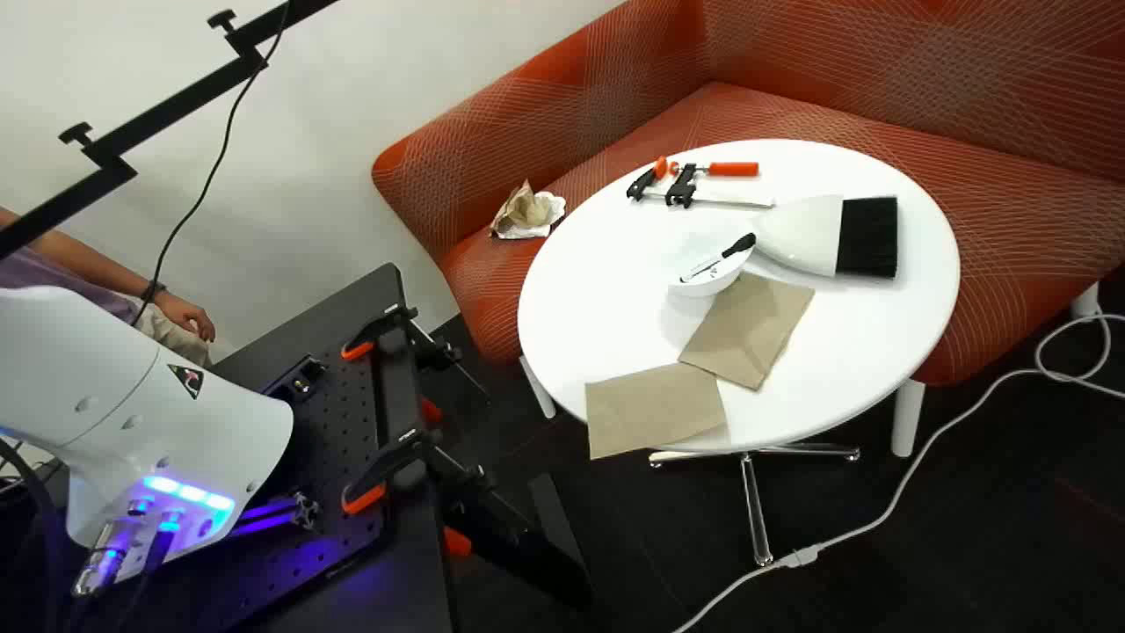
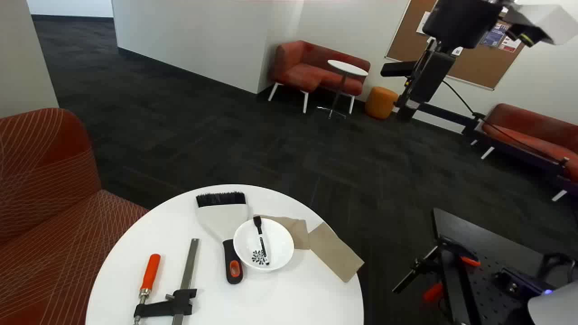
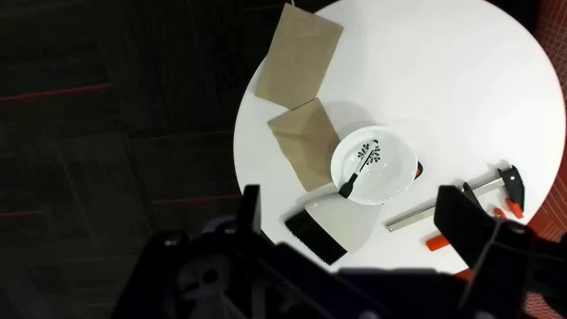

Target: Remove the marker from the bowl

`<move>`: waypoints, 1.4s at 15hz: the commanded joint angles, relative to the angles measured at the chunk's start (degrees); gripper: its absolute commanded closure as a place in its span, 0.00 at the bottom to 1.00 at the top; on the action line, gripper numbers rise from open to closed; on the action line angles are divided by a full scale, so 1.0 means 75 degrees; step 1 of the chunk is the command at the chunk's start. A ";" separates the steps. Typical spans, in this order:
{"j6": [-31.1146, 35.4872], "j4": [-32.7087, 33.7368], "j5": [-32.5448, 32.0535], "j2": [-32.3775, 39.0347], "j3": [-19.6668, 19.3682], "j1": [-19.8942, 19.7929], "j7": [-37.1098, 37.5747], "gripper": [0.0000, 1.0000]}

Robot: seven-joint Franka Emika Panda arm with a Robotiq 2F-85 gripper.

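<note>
The marker, with a pale barrel and black cap, lies in the white bowl, its capped end on the rim. The marker shows in both exterior views [image 1: 724,255] [image 2: 260,235] and in the wrist view [image 3: 357,173]. The round white bowl [image 2: 282,239] has a dark flower print inside and stands on the white table; it also shows in the wrist view [image 3: 396,166] and in an exterior view [image 1: 714,285]. My gripper [image 2: 393,92] is open and empty, high above and away from the table. In the wrist view its fingers [image 3: 349,195] are wide apart, with the bowl beyond them.
A brush [image 2: 221,219] with black bristles lies against the bowl, its handle partly behind it in the wrist view. A clamp [image 2: 171,307] with a red handle and two brown paper sheets [image 1: 655,409] [image 1: 751,330] lie on the round table [image 1: 844,378]. Red seating [image 1: 492,290] borders it.
</note>
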 commanded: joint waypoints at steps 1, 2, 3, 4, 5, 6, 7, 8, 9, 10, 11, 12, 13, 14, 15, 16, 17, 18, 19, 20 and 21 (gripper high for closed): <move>-0.0016 0.0011 0.0009 0.0000 0.0015 -0.0013 -0.0005 0.00; -0.0016 0.0011 0.0009 0.0000 0.0015 -0.0013 -0.0005 0.00; -0.0016 0.0011 0.0009 0.0000 0.0015 -0.0013 -0.0005 0.00; -0.0016 0.0011 0.0009 0.0000 0.0015 -0.0013 -0.0005 0.00; -0.0016 0.0011 0.0009 0.0000 0.0015 -0.0013 -0.0005 0.00; -0.0015 0.0011 0.0009 0.0000 0.0015 -0.0013 -0.0005 0.00; -0.0015 0.0011 0.0009 0.0000 0.0015 -0.0013 -0.0005 0.00; 0.0044 0.0029 0.0029 0.0081 0.0016 -0.0023 0.0064 0.00; 0.0072 0.0067 0.0118 0.0220 0.0031 0.0026 0.0077 0.00; 0.0156 0.0081 0.0176 0.0344 0.0055 0.0065 0.0106 0.00; 0.0162 0.0130 0.0271 0.0513 0.0080 0.0117 0.0142 0.00; 0.0212 0.0177 0.0329 0.0712 0.0121 0.0155 0.0239 0.00; 0.0375 0.0218 0.0400 0.0959 0.0173 0.0195 0.0379 0.00; 0.0505 0.0292 0.0484 0.1256 0.0233 0.0232 0.0581 0.00; 0.0678 0.0331 0.0484 0.1498 0.0296 0.0252 0.0752 0.00; 0.0968 0.0399 0.0483 0.1821 0.0363 0.0264 0.0986 0.00; 0.1321 0.0466 0.0472 0.2141 0.0410 0.0285 0.1214 0.00; 0.1611 0.0561 0.0451 0.2462 0.0441 0.0308 0.1435 0.00; 0.1930 0.0680 0.0499 0.2827 0.0456 0.0336 0.1638 0.00; 0.2302 0.0772 0.0527 0.3173 0.0451 0.0363 0.1837 0.00; 0.2699 0.0866 0.0507 0.3496 0.0416 0.0396 0.2045 0.00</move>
